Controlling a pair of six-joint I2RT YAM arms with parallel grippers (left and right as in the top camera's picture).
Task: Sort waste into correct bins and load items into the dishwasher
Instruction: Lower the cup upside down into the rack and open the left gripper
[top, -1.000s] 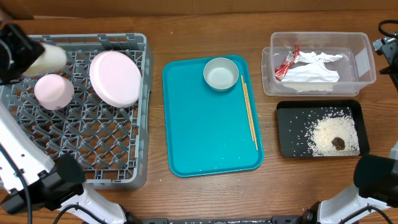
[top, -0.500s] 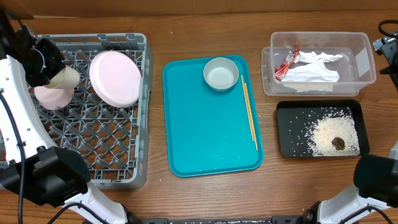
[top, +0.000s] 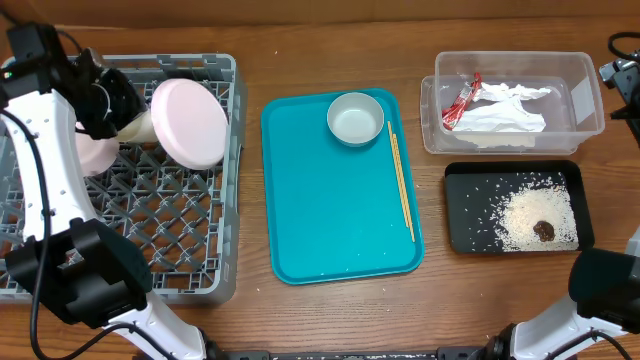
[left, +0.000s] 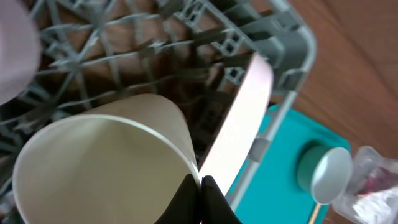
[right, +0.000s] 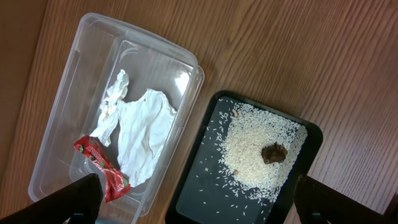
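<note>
We see the grey dish rack (top: 150, 220) on the left of the wooden worktop (top: 330, 320). A large pale pink plate (top: 190, 122) stands tilted on its edge inside it, and a pink dish (top: 95, 155) lies partly hidden under the left arm. The left tool (left: 200, 186) is pinched tight on the rim of a small cream cup (left: 99, 162), held on its side over the rack just beside the plate; we cannot tell if they touch.

On the teal tray (top: 330, 220) in the middle are a small bowl (top: 355, 118) and chopsticks (top: 401, 180).

The clear tub (top: 590, 95) at the right holds a red wrapper (top: 460, 103) and a crumpled napkin (top: 505, 115). In the black tray (top: 455, 210) just below it, rice (top: 520, 215) is scattered around a brown lump (top: 544, 231).

The right tool (right: 196, 186) hangs above both bins, spread wide and holding nothing.
</note>
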